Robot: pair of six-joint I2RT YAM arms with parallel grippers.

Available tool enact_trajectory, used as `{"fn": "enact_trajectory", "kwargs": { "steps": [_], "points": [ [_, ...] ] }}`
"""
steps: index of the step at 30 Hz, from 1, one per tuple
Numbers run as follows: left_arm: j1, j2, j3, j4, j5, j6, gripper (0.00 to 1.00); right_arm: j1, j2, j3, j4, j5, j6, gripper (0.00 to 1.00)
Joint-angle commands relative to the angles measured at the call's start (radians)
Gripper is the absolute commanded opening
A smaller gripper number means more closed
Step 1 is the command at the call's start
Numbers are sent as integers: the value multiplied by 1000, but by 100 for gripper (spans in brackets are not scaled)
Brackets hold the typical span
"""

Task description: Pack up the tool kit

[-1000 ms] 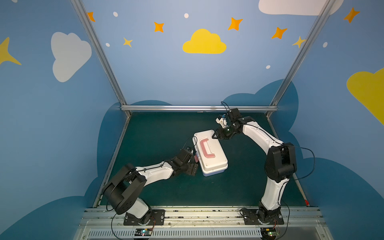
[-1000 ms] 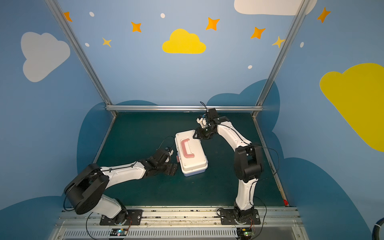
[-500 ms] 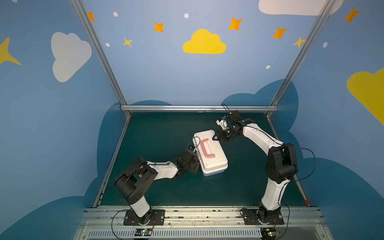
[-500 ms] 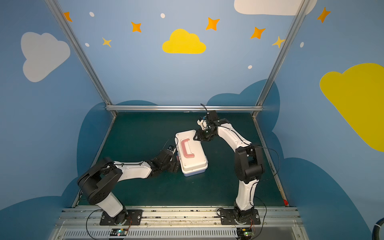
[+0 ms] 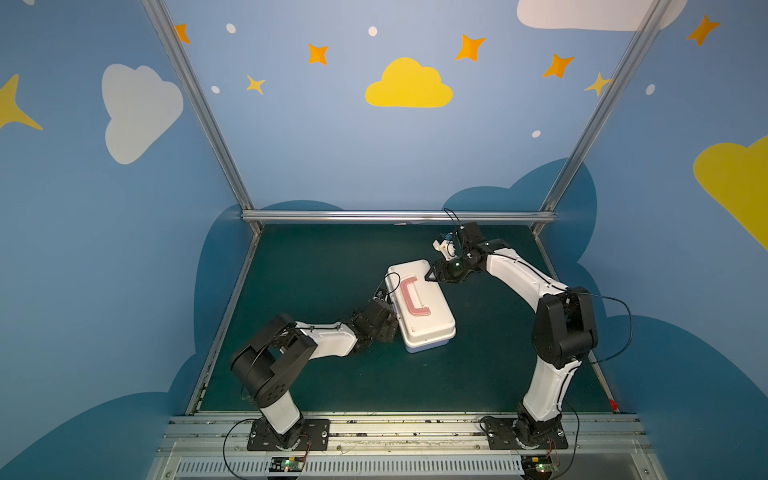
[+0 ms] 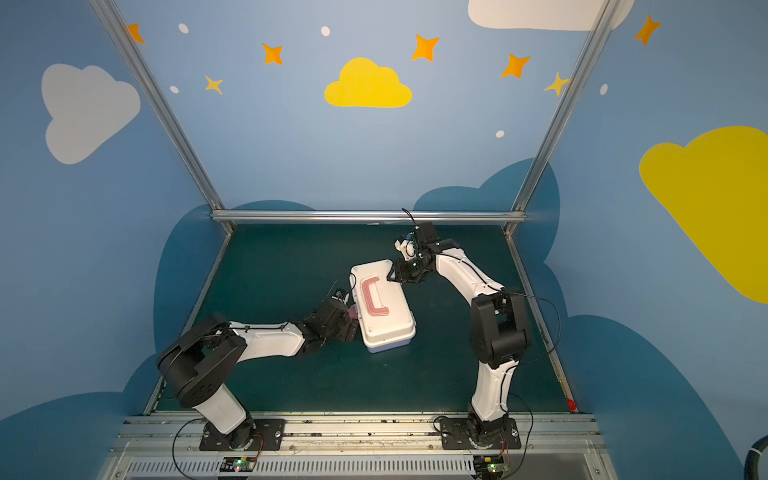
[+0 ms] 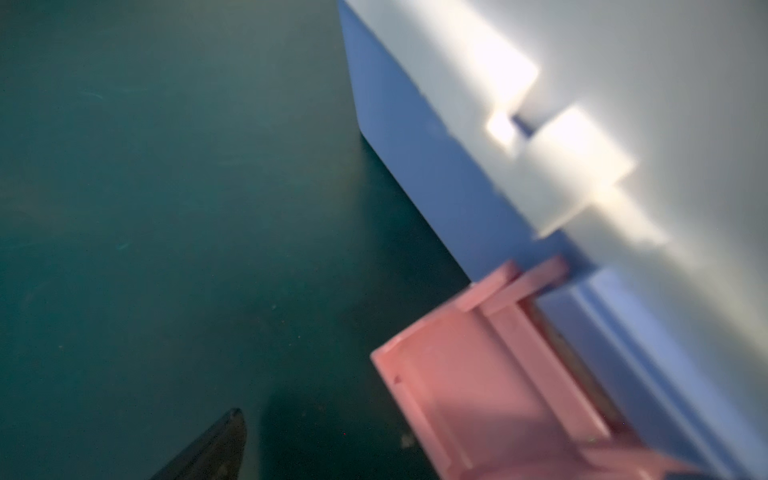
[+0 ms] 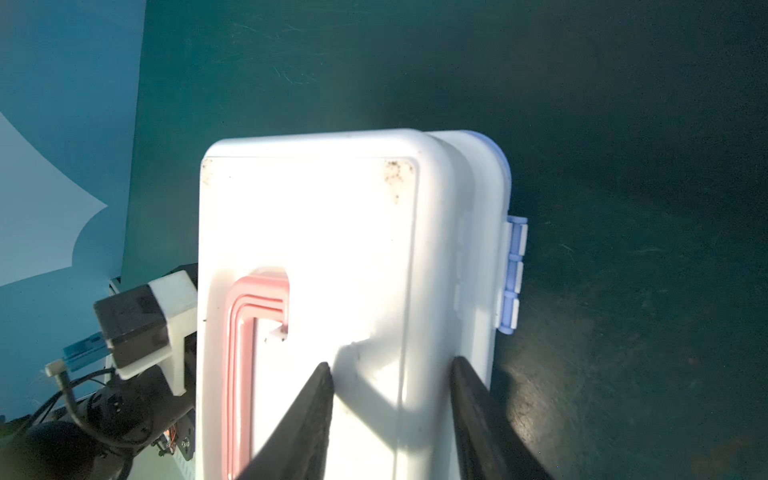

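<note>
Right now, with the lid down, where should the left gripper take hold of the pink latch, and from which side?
Probably the free end of the pink latch, approached from the table side of the case, where the left gripper waits, open. The latch appears swung out from the case wall on its hinge, so both faces of its flap look reachable for a pinch.

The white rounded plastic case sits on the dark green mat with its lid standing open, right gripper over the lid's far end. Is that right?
No, the lid is shut. A top view shows the white rounded plastic case closed on the dark green mat, pink C-shaped handle flat on top. The right gripper is over the lid's far end, as said.
</note>
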Motion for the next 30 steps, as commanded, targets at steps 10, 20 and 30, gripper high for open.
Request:
{"fn": "enact_trajectory", "kwargs": {
  "steps": [10, 20, 30],
  "points": [
    [2, -119, 1, -57, 11, -45, 98, 24, -50, -41, -26, -72, 9, 45],
    [12, -197, -21, -49, 132, -136, 91, 28, -58, -63, -17, -76, 16, 44],
    [66, -225, -53, 14, 274, -295, 63, 37, -71, -107, -2, -74, 25, 44]
  ]
}}
